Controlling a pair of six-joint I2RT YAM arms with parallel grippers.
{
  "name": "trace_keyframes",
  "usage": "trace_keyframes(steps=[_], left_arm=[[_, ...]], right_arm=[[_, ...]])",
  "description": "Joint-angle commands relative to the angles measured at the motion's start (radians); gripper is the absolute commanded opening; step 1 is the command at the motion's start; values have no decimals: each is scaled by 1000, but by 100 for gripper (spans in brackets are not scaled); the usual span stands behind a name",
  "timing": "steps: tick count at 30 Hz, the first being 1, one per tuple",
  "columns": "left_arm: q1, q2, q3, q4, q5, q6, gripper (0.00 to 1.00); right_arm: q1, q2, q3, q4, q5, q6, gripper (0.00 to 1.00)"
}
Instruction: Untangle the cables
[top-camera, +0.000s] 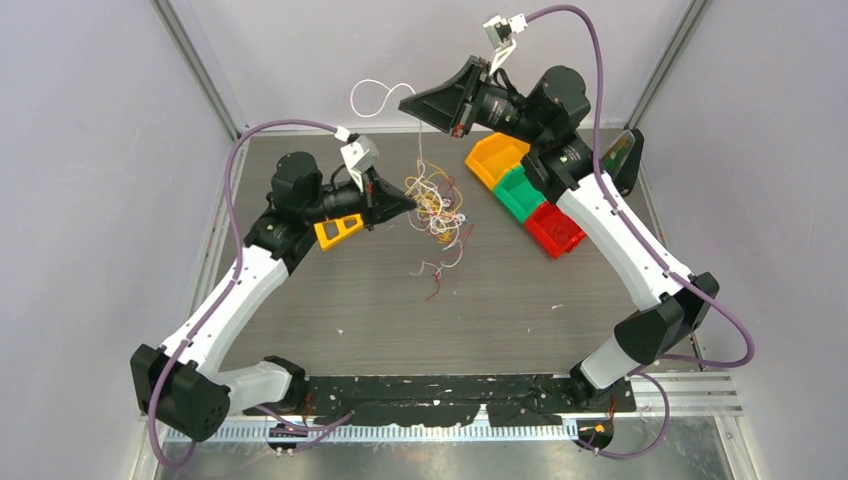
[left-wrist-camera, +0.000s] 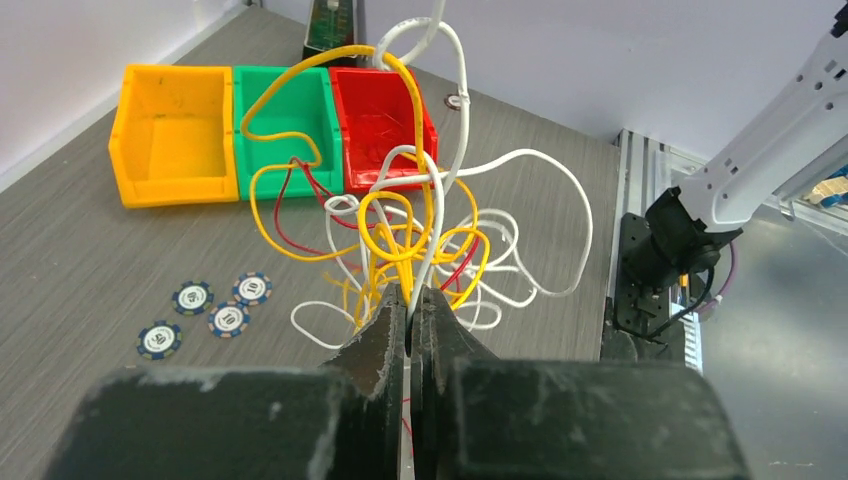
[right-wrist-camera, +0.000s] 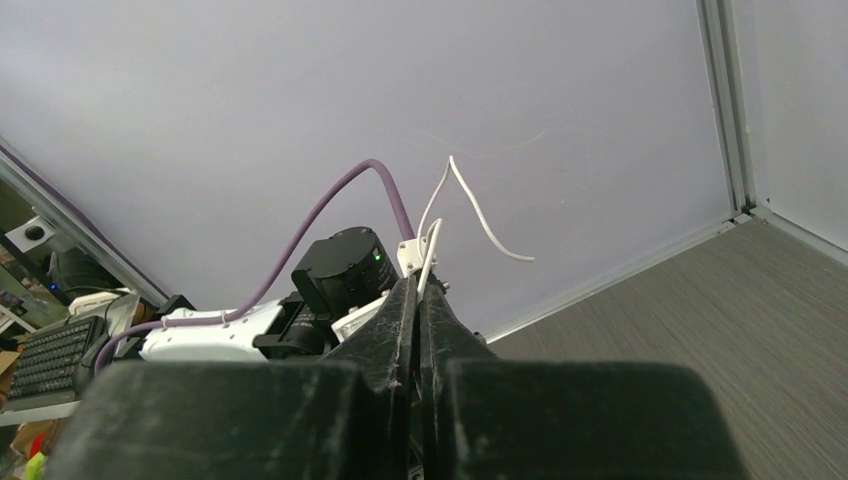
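The cables (top-camera: 436, 205) hang as a tangle of yellow, white and red wires, lifted above the dark table (top-camera: 360, 310) with loose ends trailing down. My left gripper (top-camera: 411, 204) is at the tangle's left side. In the left wrist view the left gripper (left-wrist-camera: 411, 296) is shut on a white cable (left-wrist-camera: 432, 225) amid yellow loops. My right gripper (top-camera: 406, 100) is held high above the tangle and is shut on a white cable (top-camera: 371, 95) that loops out to the left and drops to the bundle. The right wrist view shows the right gripper (right-wrist-camera: 420, 287) with the white end (right-wrist-camera: 478, 213) sticking out past it.
Yellow (top-camera: 487, 149), green (top-camera: 512, 196) and red (top-camera: 548, 233) bins stand in a row at the back right, under the right arm. Several poker chips (left-wrist-camera: 211, 306) lie on the table below the tangle. Walls close in the back and sides.
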Motion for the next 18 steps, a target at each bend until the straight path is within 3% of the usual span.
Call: trace_keyframes(steps=[1,6,11,15,18], left_arm=[[1,-72,-18,33,27,6,0],[72,-150,-41,-26,48,-14,0],[182,-222,-31,-72,46,-35,0],[189,-220,14,-62,62,-87,0],[187,-188,51,-41,79,-162,0]], right_arm=[[-17,-50,8,11,14,-17,5],[-109,-97,-70,-91,-8,-139,6],[-243,-198,-336,-297,-21,-414,5],[-255,-226,-529,-392,-66,-552,5],[-240,-203,-523,-483,-99,-625,20]])
